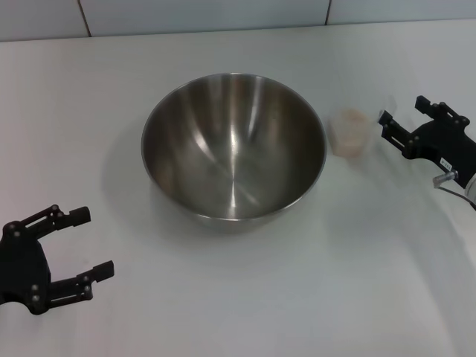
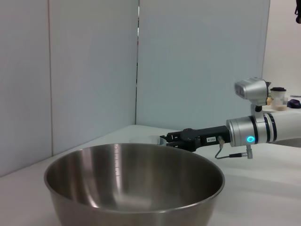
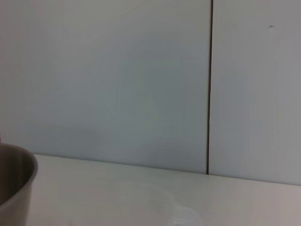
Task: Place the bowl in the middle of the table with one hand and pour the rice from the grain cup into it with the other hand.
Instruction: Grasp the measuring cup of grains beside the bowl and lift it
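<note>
The steel bowl [image 1: 234,145] stands upright and empty in the middle of the white table [image 1: 238,312]. It fills the low part of the left wrist view [image 2: 134,188], and its edge shows in the right wrist view [image 3: 14,183]. The clear grain cup [image 1: 349,132] stands just right of the bowl, with pale rice [image 1: 349,140] inside. My right gripper [image 1: 402,108] is open, a little to the right of the cup and not touching it; it also shows in the left wrist view [image 2: 167,140]. My left gripper [image 1: 94,242] is open and empty at the front left, apart from the bowl.
Grey wall panels [image 1: 201,15] rise behind the table's far edge. A small jar [image 2: 278,98] stands on a far surface beyond the right arm. Bare tabletop lies in front of the bowl and to its left.
</note>
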Tool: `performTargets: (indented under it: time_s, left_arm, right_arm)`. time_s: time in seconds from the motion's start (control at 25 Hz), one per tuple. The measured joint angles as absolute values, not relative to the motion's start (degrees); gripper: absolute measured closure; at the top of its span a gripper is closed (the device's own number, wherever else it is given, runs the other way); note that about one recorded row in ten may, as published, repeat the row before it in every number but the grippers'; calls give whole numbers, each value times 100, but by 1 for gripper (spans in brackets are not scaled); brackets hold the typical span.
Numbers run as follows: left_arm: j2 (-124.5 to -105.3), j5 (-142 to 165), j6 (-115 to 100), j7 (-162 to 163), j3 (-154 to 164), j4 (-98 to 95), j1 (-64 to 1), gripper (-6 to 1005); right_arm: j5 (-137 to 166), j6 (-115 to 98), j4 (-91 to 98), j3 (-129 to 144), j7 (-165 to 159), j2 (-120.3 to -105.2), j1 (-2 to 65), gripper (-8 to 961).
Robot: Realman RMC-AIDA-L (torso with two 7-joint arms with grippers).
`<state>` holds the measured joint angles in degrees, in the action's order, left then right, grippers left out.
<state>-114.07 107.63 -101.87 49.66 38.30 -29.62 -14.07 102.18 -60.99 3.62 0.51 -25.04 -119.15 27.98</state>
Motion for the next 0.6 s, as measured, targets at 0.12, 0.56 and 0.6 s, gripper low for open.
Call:
performTargets:
  time_s: [0.12, 0.56, 0.6]
  left_arm:
    - [-11408, 10761, -10187, 4966, 3812, -2965, -1407, 140]
    - [-11408, 10757, -10189, 4966, 3757, -2971, -1439, 140]
    - [-11408, 10757, -10190, 4966, 3754, -2970, -1441, 140]
  right_arm:
    - [10214, -6020, 399, 35, -2504, -11910, 2848, 231]
    - [10195, -5937, 474, 18, -2504, -11909, 3004, 231]
    - [10195, -5919, 475, 21, -2504, -11909, 3015, 231]
